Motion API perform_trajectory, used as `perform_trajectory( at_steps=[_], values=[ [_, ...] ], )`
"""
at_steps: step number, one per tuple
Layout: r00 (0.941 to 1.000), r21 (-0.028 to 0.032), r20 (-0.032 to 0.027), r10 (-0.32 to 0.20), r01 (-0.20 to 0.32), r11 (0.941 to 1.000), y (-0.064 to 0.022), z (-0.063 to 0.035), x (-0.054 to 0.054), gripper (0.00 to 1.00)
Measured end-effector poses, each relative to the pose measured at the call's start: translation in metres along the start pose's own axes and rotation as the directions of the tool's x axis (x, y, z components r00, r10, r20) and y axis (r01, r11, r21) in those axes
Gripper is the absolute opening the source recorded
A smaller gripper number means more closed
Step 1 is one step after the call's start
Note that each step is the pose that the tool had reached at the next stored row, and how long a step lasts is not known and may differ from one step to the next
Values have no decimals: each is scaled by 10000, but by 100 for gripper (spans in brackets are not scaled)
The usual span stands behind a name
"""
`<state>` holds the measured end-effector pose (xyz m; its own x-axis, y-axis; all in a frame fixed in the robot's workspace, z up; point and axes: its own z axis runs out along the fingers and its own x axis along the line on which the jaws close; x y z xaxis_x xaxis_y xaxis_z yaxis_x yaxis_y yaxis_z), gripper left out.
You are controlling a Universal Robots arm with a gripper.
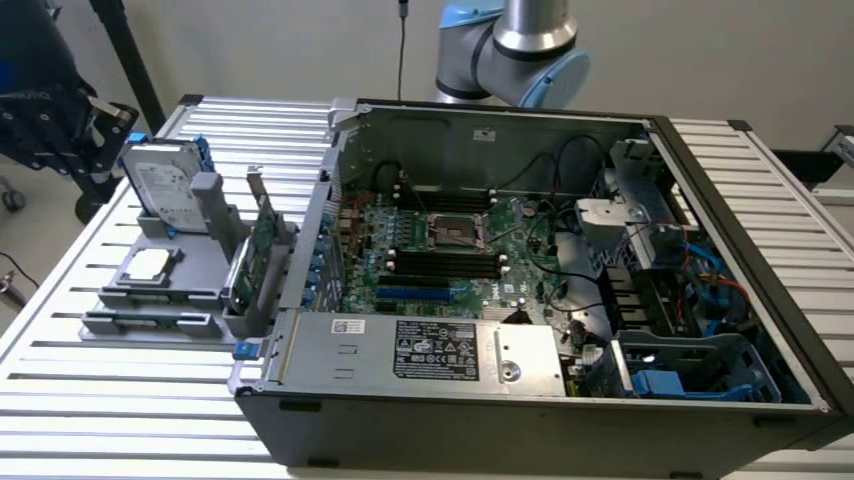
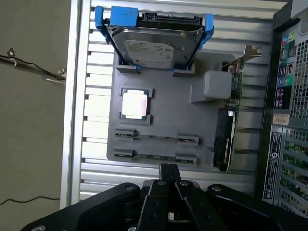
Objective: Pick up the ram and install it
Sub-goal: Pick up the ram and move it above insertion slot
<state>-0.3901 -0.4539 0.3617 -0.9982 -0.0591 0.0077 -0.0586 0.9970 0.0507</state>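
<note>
Right now your jaws are pressed shut with nothing between them, their tips poised just short of the grey holder (image 2: 163,115) on the slatted surface (image 2: 96,168). The ram (image 2: 154,157) stands on its long edge in the holder's slot nearest the jaws, just ahead of the tips. Farther beyond sit the processor (image 2: 134,104) and the hard drive (image 2: 154,48). The expansion card (image 2: 226,134) stands off to one side, with the open computer case (image 1: 534,430) past it.

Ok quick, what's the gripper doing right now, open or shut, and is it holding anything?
Gripper: fingers shut, holding nothing; the ram stands untouched in the grey tray.
</note>
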Motion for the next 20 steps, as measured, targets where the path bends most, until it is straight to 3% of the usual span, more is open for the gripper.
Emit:
perform_trajectory(
  at_steps=[6, 11, 16, 20],
  values=[
    [10000, -14, -1, -39, 39, 10000, -1, 2, 3, 11],
    [9961, -9, -44, -886, 886, 9961, 0, 8, 6, 11],
    [9838, -8, -92, -1793, 1793, 9838, -1, 15, 6, 11],
    [9679, -10, -130, -2509, 2510, 9680, -1, 21, 6, 11]
  ],
)
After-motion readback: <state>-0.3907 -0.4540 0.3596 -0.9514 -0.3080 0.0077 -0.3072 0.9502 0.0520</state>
